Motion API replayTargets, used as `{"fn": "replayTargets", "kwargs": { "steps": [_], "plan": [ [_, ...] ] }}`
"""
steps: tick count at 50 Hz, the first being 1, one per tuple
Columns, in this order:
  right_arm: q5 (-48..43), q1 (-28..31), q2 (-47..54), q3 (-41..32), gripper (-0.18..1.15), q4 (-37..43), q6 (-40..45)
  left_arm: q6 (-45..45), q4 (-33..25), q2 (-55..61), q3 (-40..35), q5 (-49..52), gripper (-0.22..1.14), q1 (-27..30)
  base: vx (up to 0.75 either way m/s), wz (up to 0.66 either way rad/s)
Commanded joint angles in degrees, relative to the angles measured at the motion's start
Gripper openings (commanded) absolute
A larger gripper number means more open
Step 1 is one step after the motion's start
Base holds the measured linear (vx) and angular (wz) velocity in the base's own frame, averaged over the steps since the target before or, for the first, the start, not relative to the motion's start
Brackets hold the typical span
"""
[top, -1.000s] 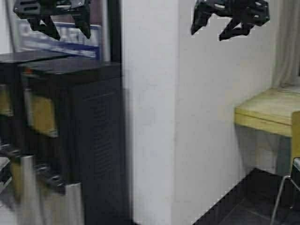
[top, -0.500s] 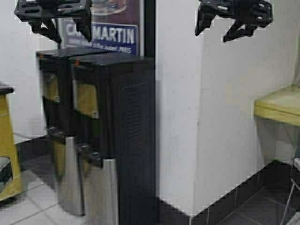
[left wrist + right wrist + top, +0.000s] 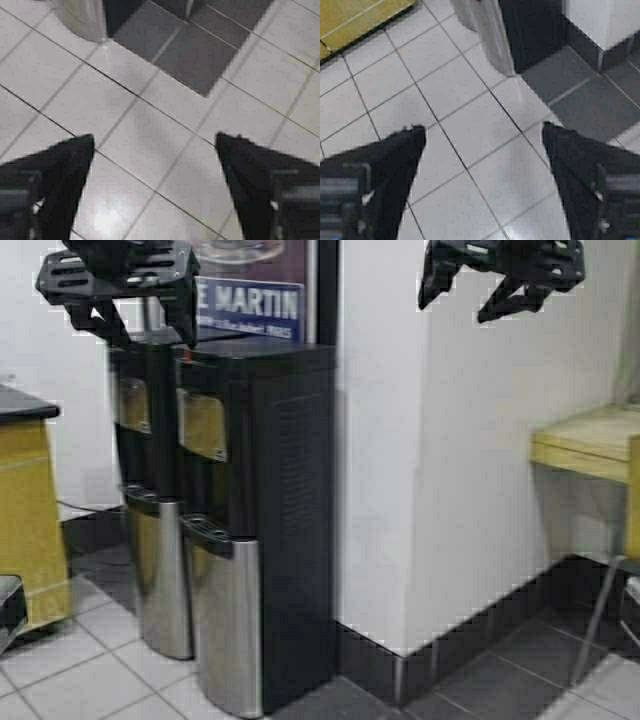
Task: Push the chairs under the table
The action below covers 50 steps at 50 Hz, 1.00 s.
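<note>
The end of the pale yellow table (image 3: 585,445) shows at the far right of the high view, against the white wall. A sliver of one tan chair (image 3: 632,502) with a chrome leg (image 3: 598,615) stands in front of it at the frame's right edge; the other chairs are out of view. My left gripper (image 3: 148,330) is raised at the top left, open and empty. My right gripper (image 3: 458,302) is raised at the top right, open and empty. The left wrist view shows the left gripper (image 3: 155,142) over floor tiles, and the right wrist view shows the right gripper (image 3: 484,132) the same way.
Two black and steel water dispensers (image 3: 250,490) stand straight ahead beside a white pillar (image 3: 420,440). A yellow cabinet with a black top (image 3: 25,520) is at the left. The floor is pale tiles with dark tiles (image 3: 500,680) along the wall.
The robot has moved: the whole scene has shifted right, the dispensers have come into full view and the table now sits near the right edge. Both grippers stay raised and open.
</note>
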Motion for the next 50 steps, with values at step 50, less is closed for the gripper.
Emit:
{"fn": "replayTargets", "kwargs": {
  "steps": [50],
  "plan": [
    [0.7,-0.1,-1.6,-1.3,1.0,0.1,-0.4,0.6,-0.6,3.7,-0.4,-0.9,1.02,1.7,-0.17,-0.4]
  ]
}}
